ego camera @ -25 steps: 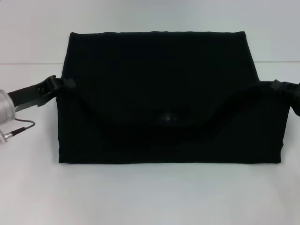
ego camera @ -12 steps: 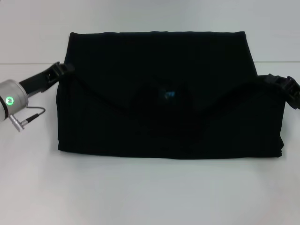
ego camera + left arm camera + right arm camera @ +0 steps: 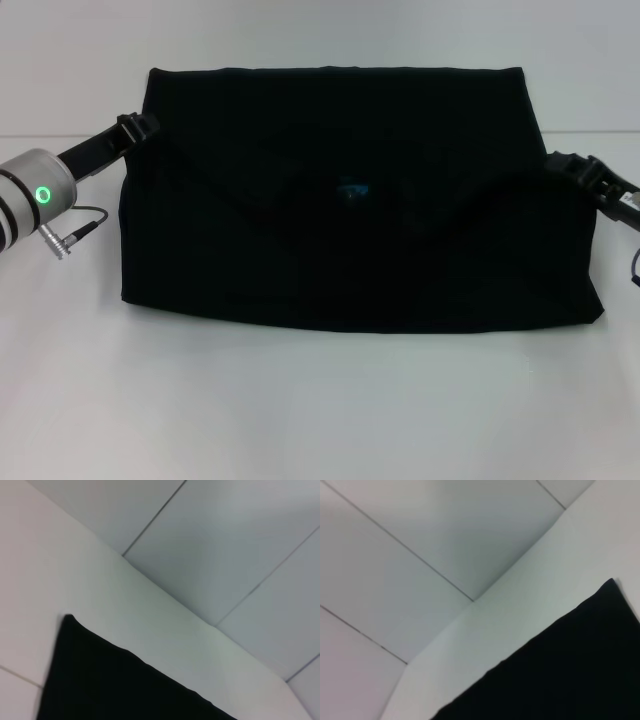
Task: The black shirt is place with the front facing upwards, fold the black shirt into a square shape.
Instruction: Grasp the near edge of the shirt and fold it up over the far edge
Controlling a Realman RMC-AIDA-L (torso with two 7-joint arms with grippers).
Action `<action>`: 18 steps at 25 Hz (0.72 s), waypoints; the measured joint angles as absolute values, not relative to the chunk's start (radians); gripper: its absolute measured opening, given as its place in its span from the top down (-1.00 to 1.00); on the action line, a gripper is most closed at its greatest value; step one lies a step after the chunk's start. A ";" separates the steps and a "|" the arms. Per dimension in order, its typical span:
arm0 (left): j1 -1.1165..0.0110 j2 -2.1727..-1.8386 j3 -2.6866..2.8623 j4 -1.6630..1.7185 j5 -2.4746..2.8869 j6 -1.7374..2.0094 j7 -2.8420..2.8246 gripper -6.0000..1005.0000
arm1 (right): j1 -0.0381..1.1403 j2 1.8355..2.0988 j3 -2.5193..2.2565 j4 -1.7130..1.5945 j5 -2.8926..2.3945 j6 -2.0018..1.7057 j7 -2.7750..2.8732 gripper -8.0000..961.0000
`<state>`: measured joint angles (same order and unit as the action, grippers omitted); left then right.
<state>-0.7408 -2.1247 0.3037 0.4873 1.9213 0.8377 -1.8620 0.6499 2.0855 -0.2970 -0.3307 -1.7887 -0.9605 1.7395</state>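
**Shirt held at both side edges**

The left gripper (image 3: 138, 127) is closed on the black shirt (image 3: 350, 200) at its left edge. The shirt is spread folded on the white table (image 3: 320, 410), a blue label (image 3: 352, 189) showing mid-cloth. The right gripper (image 3: 562, 163) is clamped on its right edge.

near table (image 3: 320, 410): bare, open | middle: shirt (image 3: 360, 250) spans it | edges: left gripper (image 3: 138, 127), right gripper (image 3: 568, 163)

Black shirt (image 3: 350, 250): folded rectangle on white tabletop (image 3: 320, 410).
Left gripper (image 3: 140, 127): at its left edge.
Right gripper (image 3: 562, 163): at its right edge.
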 joint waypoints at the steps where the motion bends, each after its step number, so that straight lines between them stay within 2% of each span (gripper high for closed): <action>1: -0.744 -2.126 0.304 0.486 1.918 0.828 -1.855 0.96 | 0.655 2.086 -0.309 -0.327 -1.789 -0.947 1.733 0.68; 12: -0.752 -2.164 0.317 0.473 1.901 0.752 -1.773 0.96 | 0.670 2.089 -0.412 -0.321 -1.783 -0.853 1.684 0.64; 18: -0.739 -2.165 0.318 0.437 1.850 0.760 -1.731 0.71 | 0.660 2.088 -0.414 -0.320 -1.787 -0.860 1.655 0.62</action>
